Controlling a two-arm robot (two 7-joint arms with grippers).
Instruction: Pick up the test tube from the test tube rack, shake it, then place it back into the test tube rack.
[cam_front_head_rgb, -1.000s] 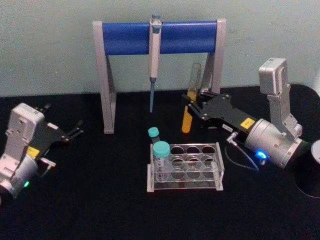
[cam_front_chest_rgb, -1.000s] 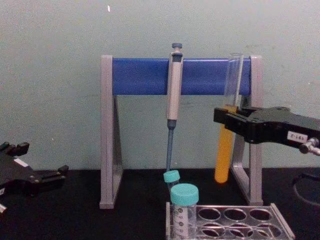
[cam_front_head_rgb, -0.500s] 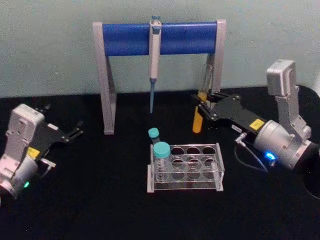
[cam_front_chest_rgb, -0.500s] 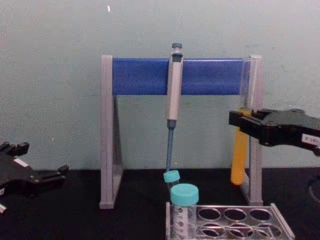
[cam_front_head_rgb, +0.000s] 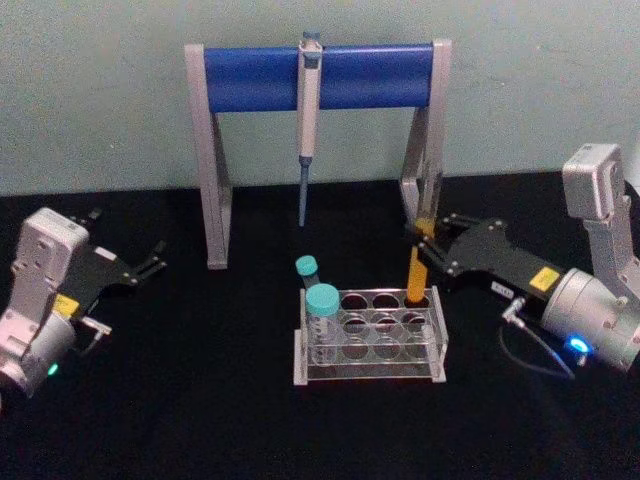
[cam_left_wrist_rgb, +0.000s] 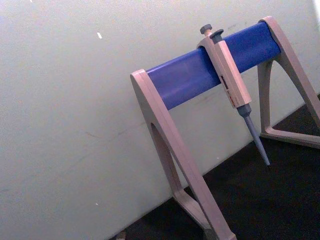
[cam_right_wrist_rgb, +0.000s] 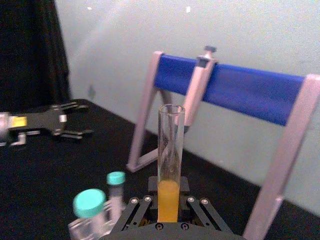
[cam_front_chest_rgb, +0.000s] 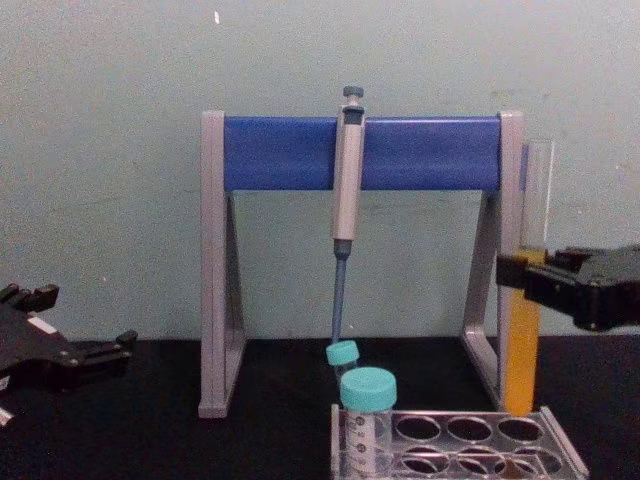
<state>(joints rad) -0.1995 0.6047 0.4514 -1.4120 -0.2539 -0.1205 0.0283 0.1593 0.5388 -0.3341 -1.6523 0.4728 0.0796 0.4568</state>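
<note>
The upright tube (cam_front_head_rgb: 413, 278) is pinched in the jaws of the right gripper (cam_front_head_rgb: 420, 247), with its round bottom held at the back right hole of the rack (cam_front_head_rgb: 369, 375). The left gripper (cam_front_head_rgb: 148, 264) is parked at the left over the surface (cam_front_head_rgb: 200, 410), jaws spread.

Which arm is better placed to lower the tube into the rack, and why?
Right. The right hand is shut on the upright tube, whose tip is at the rack's back right hole. The left hand lies open far off to the left, holding nothing.
</note>
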